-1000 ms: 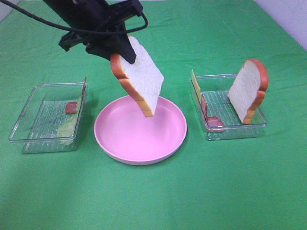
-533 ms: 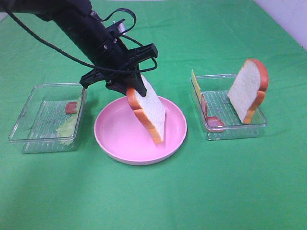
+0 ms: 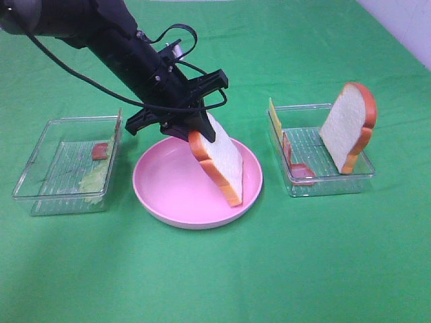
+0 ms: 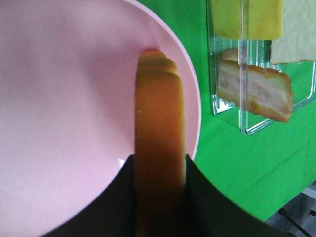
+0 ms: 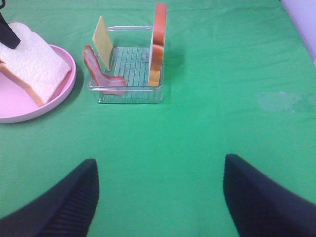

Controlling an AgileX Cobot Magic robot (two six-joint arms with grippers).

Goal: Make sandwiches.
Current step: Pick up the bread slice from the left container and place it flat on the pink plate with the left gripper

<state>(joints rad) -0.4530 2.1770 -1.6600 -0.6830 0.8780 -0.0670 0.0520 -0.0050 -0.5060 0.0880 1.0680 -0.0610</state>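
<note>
Exterior high: left gripper [image 3: 202,130] clamps crusted bread slice [image 3: 225,165] over glossy round plate [image 3: 168,195]; right gripper [image 5: 160,162] agape.

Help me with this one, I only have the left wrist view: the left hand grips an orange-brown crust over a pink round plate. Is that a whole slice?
Observer: Yes, a whole white bread slice with orange-brown crust, held tilted, with its lower corner down near the right rim of the pink round plate.
Operator: Anything on the plate's other side?
Observer: A clear plastic tray holding pale green lettuce and a small red bacon piece.
Operator: And the other arm?
Observer: The right hand is open above bare green cloth, holding nothing.
</note>
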